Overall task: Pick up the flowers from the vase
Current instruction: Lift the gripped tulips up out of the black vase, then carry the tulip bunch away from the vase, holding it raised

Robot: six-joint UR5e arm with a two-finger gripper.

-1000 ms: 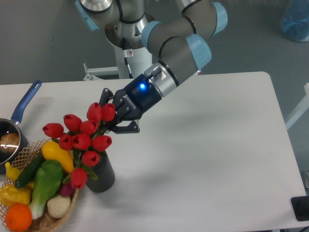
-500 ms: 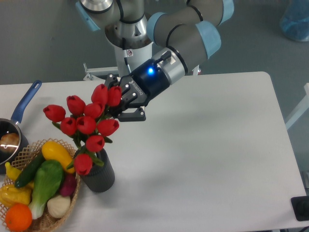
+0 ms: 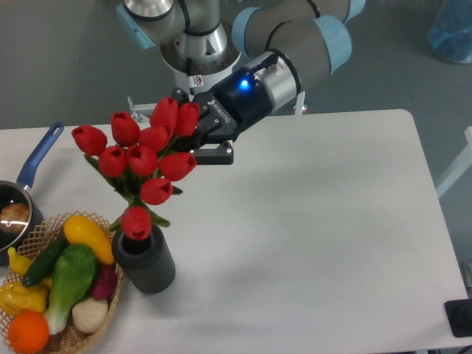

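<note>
Tool (image 3: 193,140) clamped on flowers (image 3: 144,158) (approx. 9 red buds), lowest bud over 1 vase (image 3: 145,259).

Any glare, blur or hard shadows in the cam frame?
Fixed camera: even, soft light; faint shadow on the table right of the vase. Flowers and end effector sharp. Blue LED blooms slightly on the wrist.

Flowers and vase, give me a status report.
Gripper shut on the flowers, holding the bunch above the vase. Lowest bud at the vase mouth. Wicker basket beside the vase, not blocking.
</note>
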